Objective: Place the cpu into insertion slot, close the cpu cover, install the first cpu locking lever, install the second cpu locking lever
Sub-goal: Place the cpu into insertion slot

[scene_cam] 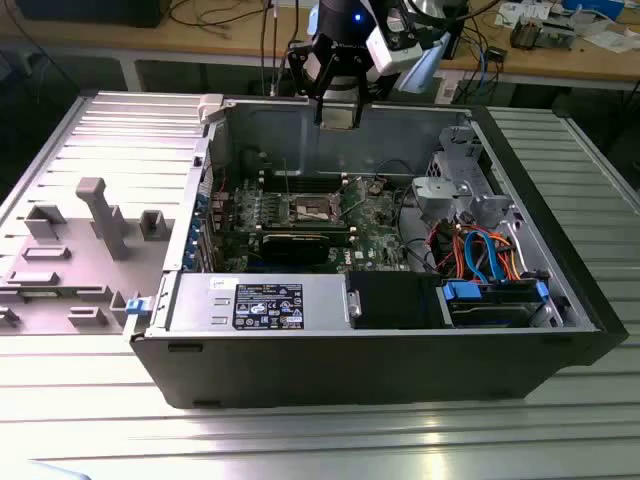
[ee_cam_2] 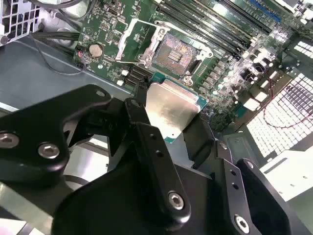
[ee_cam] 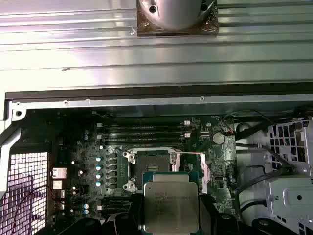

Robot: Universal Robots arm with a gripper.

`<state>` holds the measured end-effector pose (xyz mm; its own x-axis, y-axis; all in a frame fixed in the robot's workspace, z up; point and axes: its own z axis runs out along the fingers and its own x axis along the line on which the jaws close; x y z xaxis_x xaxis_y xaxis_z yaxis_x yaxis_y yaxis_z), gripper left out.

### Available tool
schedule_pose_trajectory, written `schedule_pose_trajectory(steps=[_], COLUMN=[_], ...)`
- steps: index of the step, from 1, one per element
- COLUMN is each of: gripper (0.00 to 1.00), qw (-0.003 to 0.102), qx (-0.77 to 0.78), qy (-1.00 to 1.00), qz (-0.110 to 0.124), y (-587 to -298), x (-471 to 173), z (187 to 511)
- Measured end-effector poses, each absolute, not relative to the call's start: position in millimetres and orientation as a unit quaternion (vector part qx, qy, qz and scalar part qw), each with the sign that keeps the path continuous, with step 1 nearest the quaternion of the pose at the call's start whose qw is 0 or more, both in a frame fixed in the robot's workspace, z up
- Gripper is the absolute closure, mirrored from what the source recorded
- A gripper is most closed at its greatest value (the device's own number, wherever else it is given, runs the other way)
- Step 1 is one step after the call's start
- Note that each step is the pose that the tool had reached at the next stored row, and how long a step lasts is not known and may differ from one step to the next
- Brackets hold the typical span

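Note:
My gripper (scene_cam: 338, 110) hangs above the back wall of the open computer case, shut on the cpu (ee_cam_2: 172, 108). Its silver-grey face shows between the black fingers (ee_cam_2: 138, 117) in both wrist views, cpu (ee_cam: 171, 203). The insertion slot (ee_cam_2: 176, 51) lies bare on the green board well below the chip, its dark gold-tinged contact field showing. It also appears as the insertion slot (ee_cam: 152, 168) and insertion slot (scene_cam: 315, 208). The cpu cover (ee_cam_2: 138, 40) stands swung open at one side of the slot. A thin locking lever (ee_cam_2: 182, 30) is raised along the slot's edge.
Long memory slots (ee_cam: 142, 131) run beside the socket. A metal drive cage (scene_cam: 462, 190) with orange and blue cables fills the case on the exterior view's right. A power supply (scene_cam: 258, 303) spans the front. A grey fixture plate (scene_cam: 75, 250) lies outside on the exterior view's left.

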<state>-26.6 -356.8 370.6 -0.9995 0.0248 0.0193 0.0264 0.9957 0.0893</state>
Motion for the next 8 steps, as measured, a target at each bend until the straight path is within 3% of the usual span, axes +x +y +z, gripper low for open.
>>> schedule_pose_trajectory(steps=[8], gripper=[0.46], qw=[0.007], qx=[-0.051], qy=[-0.998], qz=[-0.045], y=[-363.9], x=[-26.6], z=[368.7])
